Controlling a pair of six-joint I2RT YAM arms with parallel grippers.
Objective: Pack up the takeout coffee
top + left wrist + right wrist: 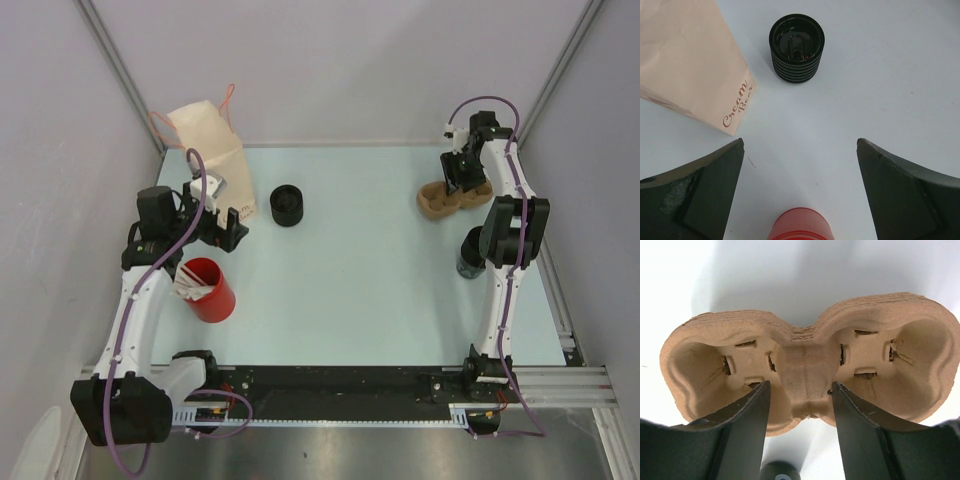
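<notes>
Right gripper (801, 384): jaws about half open, one finger in each well of the brown moulded-pulp two-cup carrier (805, 355), straddling its central bridge. Right finger looks to touch the bridge; cannot tell whether the bridge is actually clamped. Carrier sits near the far right corner of the pale tabletop (360, 280).

Left gripper (800, 145): jaws fully apart, holding nothing, above bare tabletop near the left edge. Ahead of it, toward the far edge, is the stack of black cup lids. The cream paper bag with red lettering (685, 65) is at the far left corner. The red cup (800, 225) is just below the gripper.
</notes>
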